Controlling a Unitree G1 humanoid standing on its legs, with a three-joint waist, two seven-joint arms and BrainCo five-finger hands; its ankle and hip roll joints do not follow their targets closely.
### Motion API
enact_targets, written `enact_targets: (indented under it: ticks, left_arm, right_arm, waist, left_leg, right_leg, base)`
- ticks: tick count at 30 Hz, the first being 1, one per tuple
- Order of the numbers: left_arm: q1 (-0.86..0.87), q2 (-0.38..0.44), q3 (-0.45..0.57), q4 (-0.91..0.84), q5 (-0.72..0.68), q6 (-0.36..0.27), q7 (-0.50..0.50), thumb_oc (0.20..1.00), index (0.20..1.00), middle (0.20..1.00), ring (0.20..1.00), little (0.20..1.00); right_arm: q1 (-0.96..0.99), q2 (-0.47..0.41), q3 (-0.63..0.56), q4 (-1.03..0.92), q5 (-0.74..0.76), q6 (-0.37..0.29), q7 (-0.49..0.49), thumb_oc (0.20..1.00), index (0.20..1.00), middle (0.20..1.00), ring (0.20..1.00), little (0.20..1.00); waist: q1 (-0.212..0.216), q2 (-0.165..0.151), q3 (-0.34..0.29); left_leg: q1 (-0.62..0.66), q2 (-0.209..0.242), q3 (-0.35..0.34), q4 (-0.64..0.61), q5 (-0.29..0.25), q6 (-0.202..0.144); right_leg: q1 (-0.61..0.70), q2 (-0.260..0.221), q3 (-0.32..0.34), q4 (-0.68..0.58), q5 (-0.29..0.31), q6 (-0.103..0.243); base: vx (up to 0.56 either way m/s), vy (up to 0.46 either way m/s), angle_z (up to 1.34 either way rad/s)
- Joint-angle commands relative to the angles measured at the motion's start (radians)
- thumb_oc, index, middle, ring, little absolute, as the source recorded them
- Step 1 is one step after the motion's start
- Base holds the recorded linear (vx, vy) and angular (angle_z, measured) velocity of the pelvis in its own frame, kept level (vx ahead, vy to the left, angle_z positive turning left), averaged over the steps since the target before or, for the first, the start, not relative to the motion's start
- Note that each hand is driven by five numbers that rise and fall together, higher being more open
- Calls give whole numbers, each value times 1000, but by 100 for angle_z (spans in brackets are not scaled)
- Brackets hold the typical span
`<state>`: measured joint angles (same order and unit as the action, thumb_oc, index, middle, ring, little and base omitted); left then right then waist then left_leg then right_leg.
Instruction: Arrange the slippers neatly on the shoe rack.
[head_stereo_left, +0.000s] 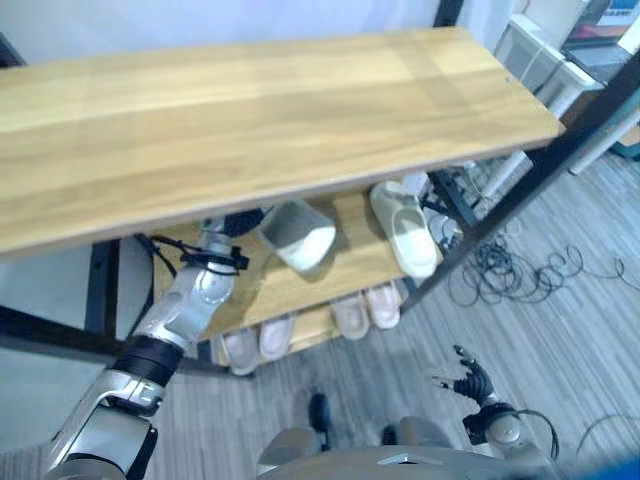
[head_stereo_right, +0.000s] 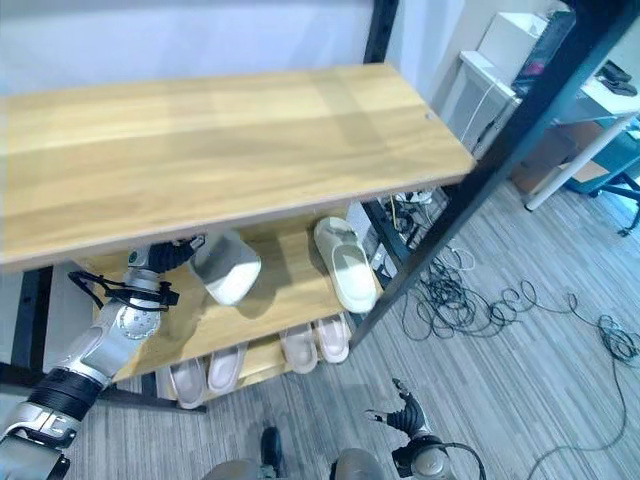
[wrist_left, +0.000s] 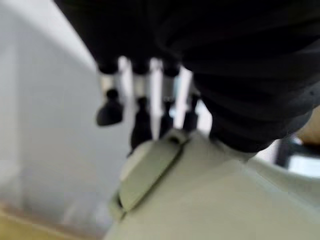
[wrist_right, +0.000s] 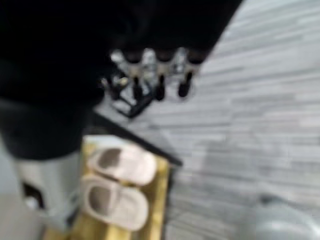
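A pale green slipper (head_stereo_left: 298, 235) hangs tilted above the middle shelf (head_stereo_left: 345, 262) of the wooden shoe rack. My left hand (head_stereo_right: 165, 257) reaches in under the top board (head_stereo_left: 250, 110) and is shut on the slipper's heel end. In the left wrist view its fingers (wrist_left: 142, 115) curl over the slipper's edge (wrist_left: 200, 200). The matching slipper (head_stereo_left: 405, 228) lies flat on the right of the same shelf. My right hand (head_stereo_left: 470, 380) hangs low over the floor, open and holding nothing.
Two pairs of pinkish slippers (head_stereo_left: 258, 342) (head_stereo_left: 367, 308) sit on the bottom shelf, one pair also in the right wrist view (wrist_right: 117, 185). A black slanted frame post (head_stereo_left: 540, 170) and loose cables (head_stereo_left: 520, 270) are on the right. White furniture (head_stereo_left: 535, 50) stands behind.
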<state>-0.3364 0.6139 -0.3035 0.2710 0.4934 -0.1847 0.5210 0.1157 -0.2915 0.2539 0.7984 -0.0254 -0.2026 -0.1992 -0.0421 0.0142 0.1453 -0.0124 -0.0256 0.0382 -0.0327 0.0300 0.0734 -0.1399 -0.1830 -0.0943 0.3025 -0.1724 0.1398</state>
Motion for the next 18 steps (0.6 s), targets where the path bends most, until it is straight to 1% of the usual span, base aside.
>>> enact_targets:
  ticks: [1,2,3,4,6,7,11,12,13,16,18]
  left_arm:
    - [-35,-4,50,-18,7,-56,16,200,200,200,200,200]
    - [-33,-12,42,-20,5,-65,11,200,200,200,200,200]
    - [-33,-11,42,-21,5,-65,11,200,200,200,200,200]
    - [-9,-17,41,-30,6,-70,0,200,200,200,200,200]
    - [8,-20,43,-40,5,-74,-8,200,200,200,200,200]
    - [48,-35,47,-63,-7,-88,-21,200,200,200,200,200]
    - [123,-69,45,-103,-31,-114,-50,200,200,200,200,200]
    - [152,-83,37,-118,-46,-121,-65,200,200,200,200,200]
    - [163,-88,32,-120,-50,-124,-71,200,200,200,200,200]
    - [174,-105,0,-99,-75,-134,-91,200,200,200,200,200]
    - [163,-110,-23,-75,-91,-140,-100,200,200,200,200,200]
  right_arm:
    - [-6,-32,-17,12,12,-6,-7,1000,1000,1000,1000,1000]
    - [0,-30,-18,17,12,-4,-6,1000,1000,1000,1000,1000]
    - [1,-30,-18,17,12,-5,-6,1000,1000,1000,1000,1000]
    - [12,-19,-16,24,16,-3,-1,1000,1000,1000,1000,1000]
    - [13,-16,-13,32,16,-3,3,1000,1000,1000,1000,1000]
    - [19,-13,-9,35,16,-5,8,1000,1000,1000,1000,1000]
    - [13,-15,-1,47,12,-9,11,1000,1000,1000,1000,1000]
    - [9,-13,2,52,14,-9,10,1000,1000,1000,1000,1000]
    - [7,-15,4,56,14,-10,9,1000,1000,1000,1000,1000]
    - [-9,-19,18,60,13,-15,3,1000,1000,1000,1000,1000]
    - [-13,-22,28,61,13,-15,2,1000,1000,1000,1000,1000]
  waist:
    - [-10,-18,-65]
    - [-10,-28,-71]
    - [-12,-29,-71]
    - [-7,-45,-87]
    - [-4,-47,-97]
    - [3,-45,-111]
    - [14,-40,-126]
    - [19,-39,-129]
    - [21,-38,-132]
    - [23,-32,-134]
    - [19,-28,-136]
  left_leg:
    - [-42,32,16,27,-32,-76]
    - [-44,21,11,32,-39,-78]
    - [-43,19,9,34,-40,-77]
    - [-35,15,10,34,-46,-81]
    - [-33,19,9,31,-44,-85]
    - [-28,35,0,20,-35,-96]
    - [-11,64,-16,-10,-13,-115]
    - [-11,77,-23,-20,6,-123]
    - [0,84,-25,-29,4,-129]
    - [2,105,-33,-40,29,-143]
    - [7,115,-34,-46,30,-150]
  right_leg:
    - [51,-41,51,-143,179,20]
    - [81,-48,58,-198,179,30]
    - [87,-50,55,-205,181,31]
    - [109,-47,59,-235,182,46]
    - [115,-40,55,-247,186,46]
    - [134,-22,47,-272,180,42]
    - [171,9,18,-310,165,29]
    - [180,25,10,-320,162,20]
    - [193,32,6,-328,151,16]
    - [203,58,-3,-341,142,0]
    - [211,68,-6,-343,129,-6]
  base:
    - [50,-123,60]
    - [30,-80,47]
    - [49,-117,85]
    - [61,-141,94]
    - [50,-157,70]
    - [27,-166,9]
    - [-3,-164,-4]
    - [-21,-157,6]
    - [-54,-148,6]
    - [-22,-103,9]
    - [14,-70,1]
